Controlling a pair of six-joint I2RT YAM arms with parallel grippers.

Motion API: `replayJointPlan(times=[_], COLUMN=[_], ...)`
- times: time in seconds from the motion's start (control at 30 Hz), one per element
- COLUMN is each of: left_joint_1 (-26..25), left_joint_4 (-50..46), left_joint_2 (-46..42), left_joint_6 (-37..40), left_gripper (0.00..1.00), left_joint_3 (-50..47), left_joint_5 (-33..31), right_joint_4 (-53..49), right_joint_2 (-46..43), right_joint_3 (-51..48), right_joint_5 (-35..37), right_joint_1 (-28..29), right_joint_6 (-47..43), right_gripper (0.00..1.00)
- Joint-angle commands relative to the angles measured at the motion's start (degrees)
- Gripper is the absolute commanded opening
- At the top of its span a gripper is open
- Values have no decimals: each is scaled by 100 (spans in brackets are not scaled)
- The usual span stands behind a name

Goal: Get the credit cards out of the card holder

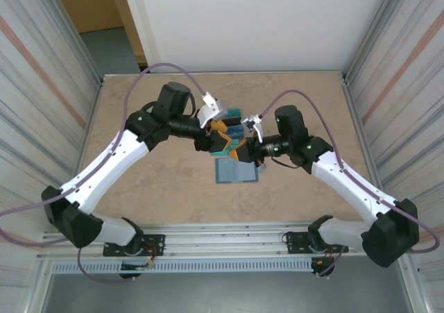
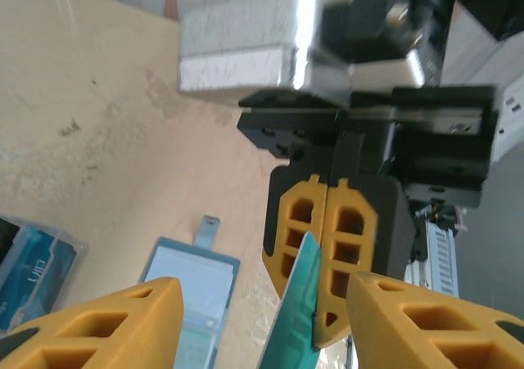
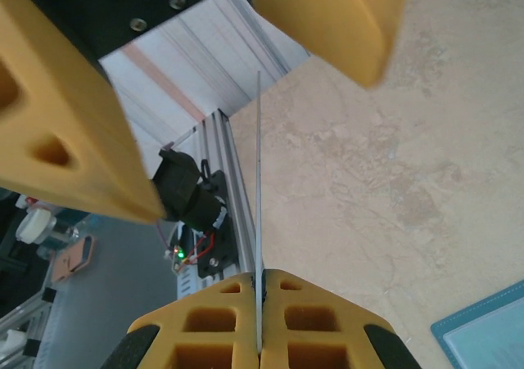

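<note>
- No brand or words to read for sure; only white letters on a small pile of loose cards (image 2: 37, 258), too blurry to make out.
- On the right pincer (image 3: 262, 297): squeezed shut, pinching one teal credit card (image 2: 296, 308) by its edge, up off the table (image 2: 98, 123).
- On the left pincer (image 3: 258, 132): partly open, holding nothing, one yellow finger (image 3: 74, 140) on each side of that card, not touching it.
- Below both pincers, flat on the table and lying open: one card holder (image 2: 192, 291), pale inside with a teal rim, apart from the held card.
- On the far side of the pincers: the loose cards, lying on the table, blue and black among them; too hard to count.
- Counted: two pincers, one held card, one holder.
</note>
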Motion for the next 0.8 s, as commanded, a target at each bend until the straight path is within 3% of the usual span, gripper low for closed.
replayJointPlan(times=[0.0, 0.13, 0.37, 0.5, 0.6, 0.67, 0.77], left_joint_1=[-32, -40, -40, -33, -3, 79, 244], left_joint_4=[-798, -1050, -1267, -1311, -1082, -714, -42], left_joint_2=[183, 414, 560, 621, 603, 535, 448], left_joint_6=[609, 808, 1084, 1279, 1399, 1462, 1490], left_gripper=[54, 44, 7, 0, 0, 0, 0], left_joint_3=[430, 617, 726, 681, 576, 419, 192], left_joint_5=[257, 316, 514, 502, 342, 323, 217], right_joint_4=[-264, -307, -302, -283, -297, -304, -264], right_joint_2=[7, -17, 5, -27, -84, -167, -306], right_joint_3=[246, 243, 218, 199, 178, 117, -22], right_joint_5=[-131, -127, 9, 135, 363, 704, 1215], right_joint_1=[16, 22, 12, 11, 3, -6, -41], right_joint_6=[-234, -273, -293, -273, -266, -227, -126], right_gripper=[0, 0, 0, 2, 18, 39, 54])
